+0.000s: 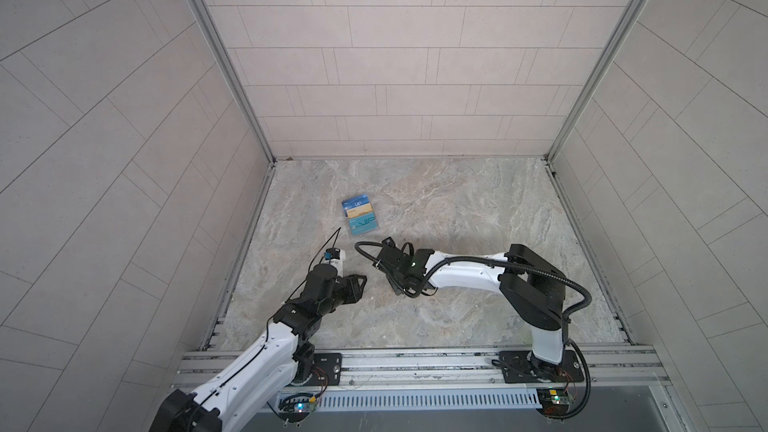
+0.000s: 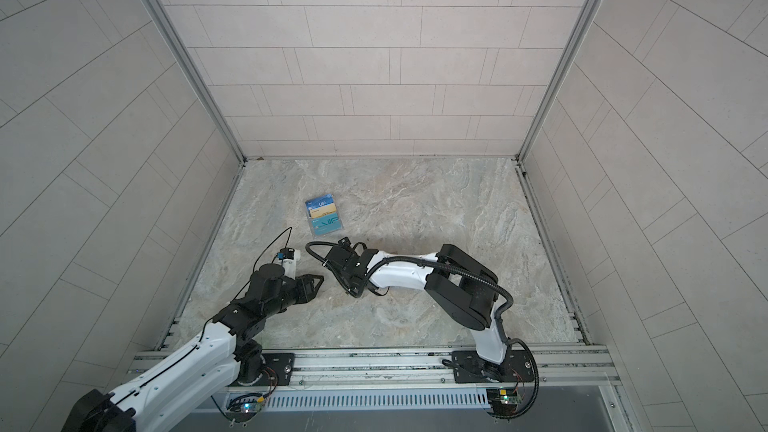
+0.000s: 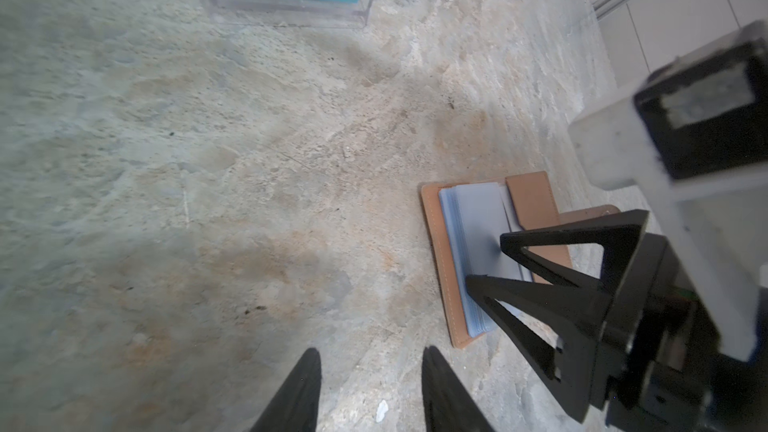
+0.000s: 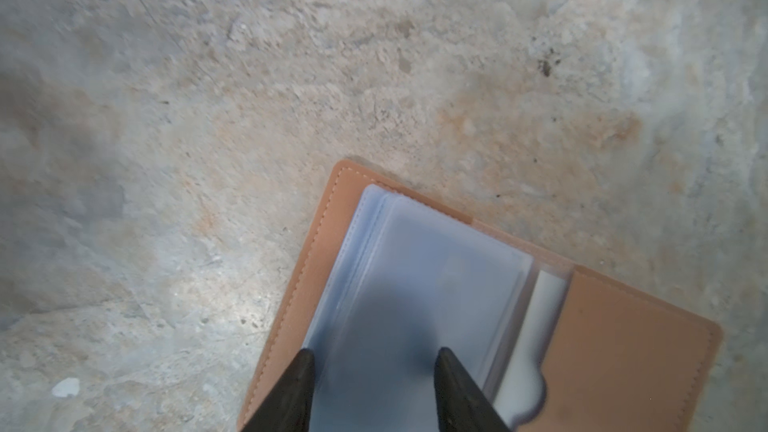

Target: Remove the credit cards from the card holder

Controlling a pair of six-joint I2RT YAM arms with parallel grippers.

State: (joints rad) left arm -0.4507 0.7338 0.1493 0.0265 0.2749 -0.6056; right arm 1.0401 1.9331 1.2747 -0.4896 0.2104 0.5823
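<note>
The card holder [image 4: 623, 347] lies open on the stone floor, tan leather with pale blue-grey sleeves [image 4: 415, 276]. No credit cards show in the sleeves; they are hidden. My right gripper [image 4: 375, 353] is open, its tips straddling the top sleeve from above. The left wrist view shows the card holder [image 3: 451, 268] with the right gripper's fingertips [image 3: 505, 241] resting on the sleeves. My left gripper [image 3: 372, 357] is open and empty, just beside the holder. In both top views the left gripper [image 1: 365, 280] [image 2: 322, 278] faces the right gripper [image 1: 398, 292] [image 2: 353, 293], whose arm hides the holder.
A clear tray [image 1: 348, 231] [image 2: 311, 231] holds a blue, a gold and a teal card beyond the grippers; its rim [image 3: 291, 14] shows in the left wrist view. Tiled walls close three sides. A metal rail [image 1: 415, 361] runs along the front.
</note>
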